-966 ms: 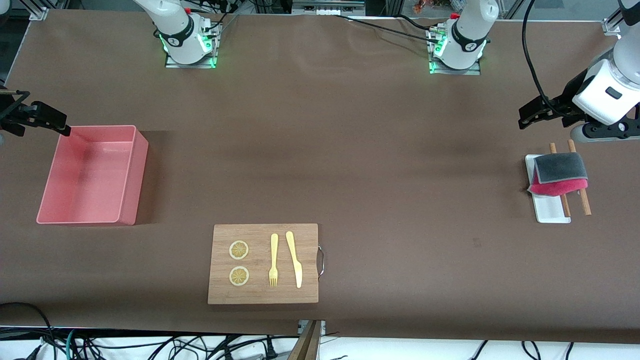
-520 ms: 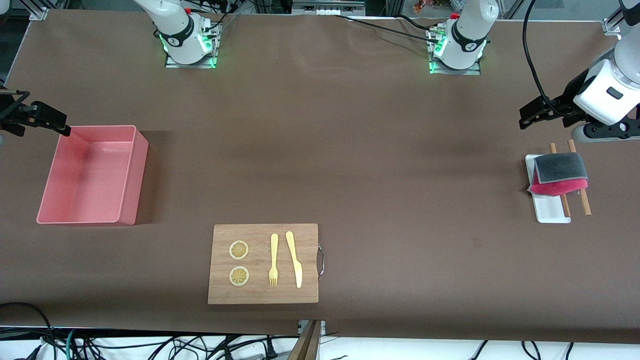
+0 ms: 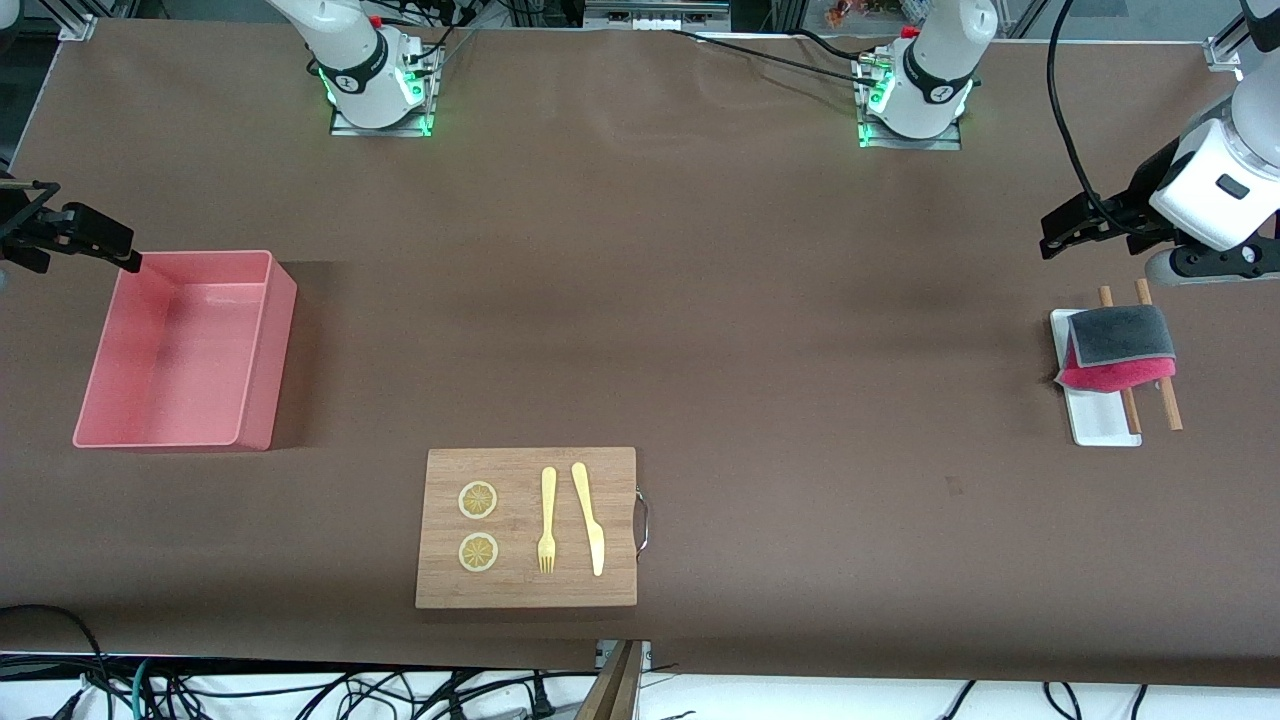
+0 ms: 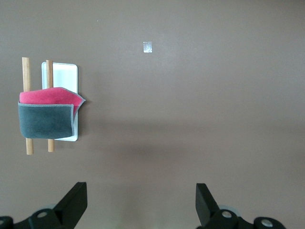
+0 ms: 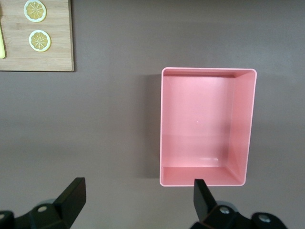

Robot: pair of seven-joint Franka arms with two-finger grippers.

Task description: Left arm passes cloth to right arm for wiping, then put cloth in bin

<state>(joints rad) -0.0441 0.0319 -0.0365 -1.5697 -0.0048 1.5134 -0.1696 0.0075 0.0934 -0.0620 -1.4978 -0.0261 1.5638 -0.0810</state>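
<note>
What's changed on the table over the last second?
Almost nothing. The left gripper, open over bare table near the cloth, barely moved. Nothing was taken or let go. The right gripper waits open by the bin; cloth, tray, sticks and board stayed put.

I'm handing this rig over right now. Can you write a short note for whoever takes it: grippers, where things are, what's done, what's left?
Left gripper: open, empty, in the air at the left arm's end of the table, near the cloth.
Right gripper: open, empty, over a corner of the bin.
Cloth: folded, on two wooden sticks across a white tray.
Bin: empty.
Board: holds two lemon slices, a fork and a knife.
Done: nothing yet.
Left: pick up cloth, pass it, wipe, bin it.
</note>
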